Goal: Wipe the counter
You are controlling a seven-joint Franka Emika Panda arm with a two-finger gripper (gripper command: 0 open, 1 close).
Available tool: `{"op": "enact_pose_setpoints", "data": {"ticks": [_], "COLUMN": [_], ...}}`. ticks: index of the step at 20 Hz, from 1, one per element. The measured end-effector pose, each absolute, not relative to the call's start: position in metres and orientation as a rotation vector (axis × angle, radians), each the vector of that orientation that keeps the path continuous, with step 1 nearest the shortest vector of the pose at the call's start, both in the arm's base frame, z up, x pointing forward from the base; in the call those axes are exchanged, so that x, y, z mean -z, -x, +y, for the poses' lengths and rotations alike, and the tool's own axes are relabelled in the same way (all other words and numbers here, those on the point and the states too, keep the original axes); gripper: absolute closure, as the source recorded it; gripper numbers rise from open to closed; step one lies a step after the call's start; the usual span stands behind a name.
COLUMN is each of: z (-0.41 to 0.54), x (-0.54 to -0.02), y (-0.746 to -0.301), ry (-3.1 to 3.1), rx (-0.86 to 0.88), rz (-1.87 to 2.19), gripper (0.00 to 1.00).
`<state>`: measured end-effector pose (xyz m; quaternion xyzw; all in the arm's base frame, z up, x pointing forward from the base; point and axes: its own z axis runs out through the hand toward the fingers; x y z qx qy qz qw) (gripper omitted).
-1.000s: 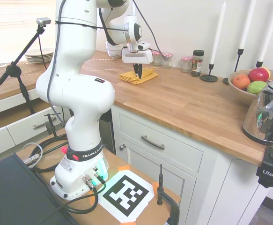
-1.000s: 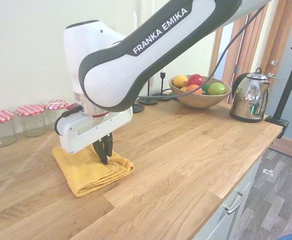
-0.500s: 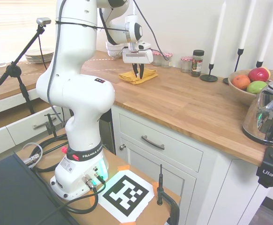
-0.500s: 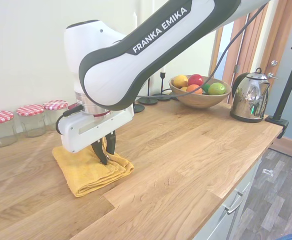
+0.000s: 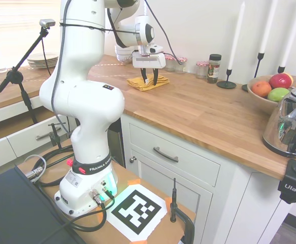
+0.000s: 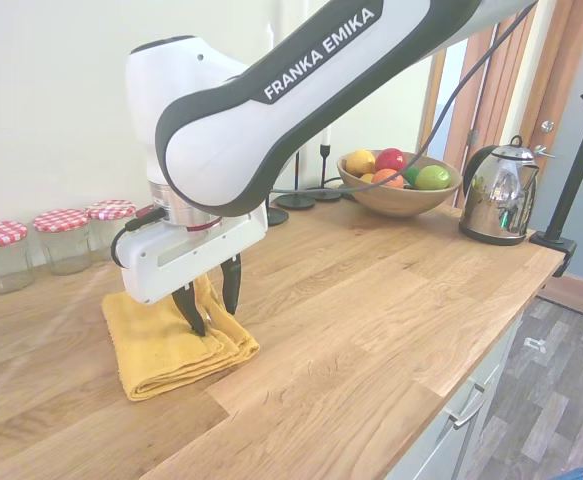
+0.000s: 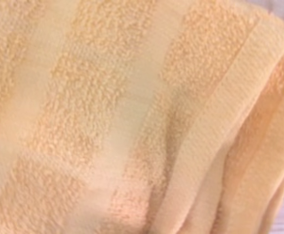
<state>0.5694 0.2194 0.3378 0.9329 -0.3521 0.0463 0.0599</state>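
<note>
A folded yellow towel (image 6: 156,345) lies on the wooden counter (image 6: 371,300), near its back wall. Directly over the towel is my gripper (image 6: 211,305), open, both fingertips down on the cloth with a ridge of it between them. From the other side, the gripper (image 5: 149,77) stands over the towel (image 5: 139,84) at the far part of the counter (image 5: 203,112). Yellow terry towel (image 7: 132,117) fills the wrist view from close up.
Glass jars with red checked lids (image 6: 66,240) line the wall behind the towel. Further along the counter are black candlesticks (image 5: 227,81), a wooden fruit bowl (image 5: 269,94) and a steel kettle (image 5: 292,124). A stack of plates (image 5: 42,61) sits at the other end.
The fingers went from shut to spread apart on the towel. The towel has shifted a little along the counter, away from the fruit bowl.
</note>
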Motion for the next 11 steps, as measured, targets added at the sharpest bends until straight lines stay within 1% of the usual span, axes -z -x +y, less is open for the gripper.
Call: {"op": "enact_pose_setpoints", "data": {"ticks": [11], "z": [0.205], "x": [-0.370], "y": [-0.552], "ry": [-2.854], "rx": [-0.163], "rz": [-1.057], "gripper": [0.00]}}
